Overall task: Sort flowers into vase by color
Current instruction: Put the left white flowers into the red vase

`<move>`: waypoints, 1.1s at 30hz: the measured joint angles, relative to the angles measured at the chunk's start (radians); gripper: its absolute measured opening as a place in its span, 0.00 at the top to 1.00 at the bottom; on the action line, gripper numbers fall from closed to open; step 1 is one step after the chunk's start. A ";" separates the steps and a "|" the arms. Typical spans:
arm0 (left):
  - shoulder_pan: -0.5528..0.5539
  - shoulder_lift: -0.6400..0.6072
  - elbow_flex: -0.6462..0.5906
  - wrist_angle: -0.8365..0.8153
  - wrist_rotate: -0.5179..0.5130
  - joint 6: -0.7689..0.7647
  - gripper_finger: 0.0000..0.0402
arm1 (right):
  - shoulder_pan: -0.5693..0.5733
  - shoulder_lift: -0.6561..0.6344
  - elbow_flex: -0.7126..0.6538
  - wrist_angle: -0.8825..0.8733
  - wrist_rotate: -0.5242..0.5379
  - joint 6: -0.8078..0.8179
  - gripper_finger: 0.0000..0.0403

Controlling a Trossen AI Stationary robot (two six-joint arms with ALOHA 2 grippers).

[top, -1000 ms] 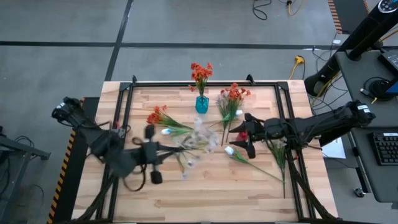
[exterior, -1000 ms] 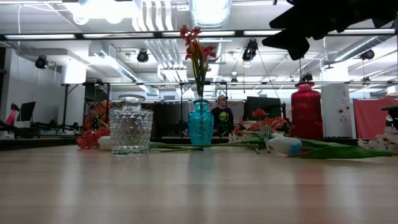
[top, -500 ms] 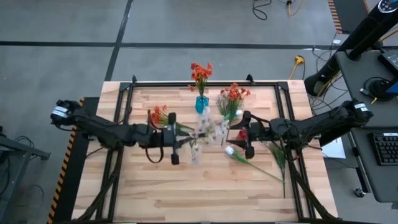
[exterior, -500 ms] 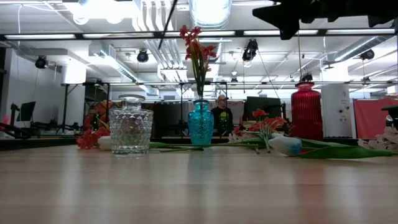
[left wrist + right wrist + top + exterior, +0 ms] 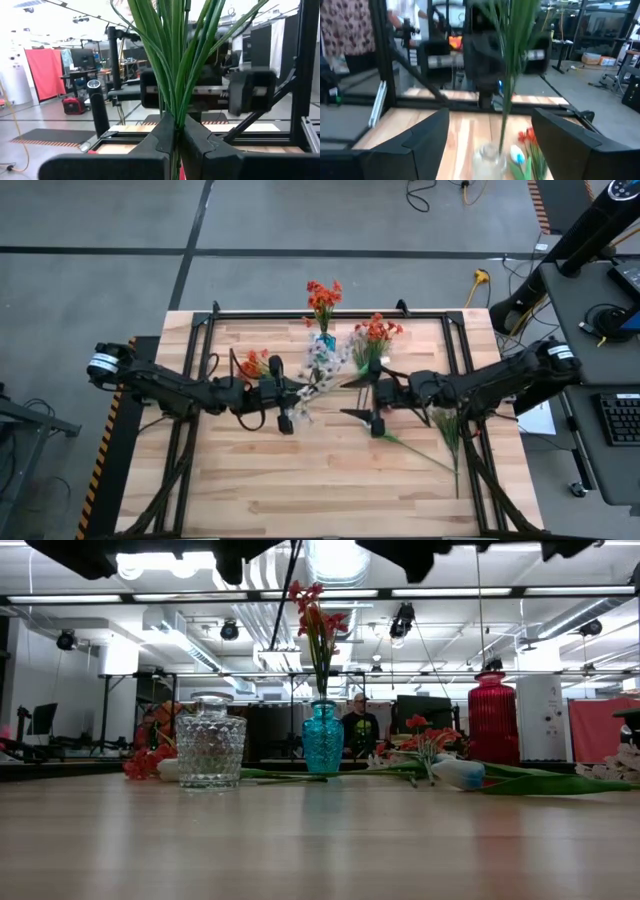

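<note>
— How did the two dark arms lie over the pale wooden slat table (image 5: 300, 490)?

— Both stretched nearly level toward the middle. The left gripper (image 5: 283, 393) reached in from the left edge, its fingers (image 5: 165, 137) pressed together on the green stems of a pale pink-white blossom spray (image 5: 318, 370) held above the boards. The right gripper (image 5: 374, 402) faced it from the right, fingers (image 5: 427, 135) partly open with the stems between them.

— And the other flowers?

— One orange-red cluster (image 5: 322, 298) stood in the small turquoise glass vase (image 5: 323, 737) near the far edge. Another orange-red bunch (image 5: 372, 335) lay just beside it, a third (image 5: 252, 366) by the left gripper. A clear cut-glass vase (image 5: 210, 745) and a red ribbed vase (image 5: 496, 718) stood apart.

— Open room?

— The near half of the table lay bare but for some stems at the right.
</note>
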 joint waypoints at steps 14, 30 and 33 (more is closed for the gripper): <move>0.004 0.036 0.017 -0.007 -0.003 0.023 1.00 | -0.024 0.182 0.172 0.077 0.027 -0.008 0.28; 0.009 0.057 0.040 -0.007 -0.015 0.007 0.99 | -0.047 0.255 0.277 0.053 0.077 -0.054 0.58; 0.014 0.057 0.038 0.000 -0.044 -0.017 0.98 | -0.047 0.255 0.277 0.054 0.079 -0.063 0.70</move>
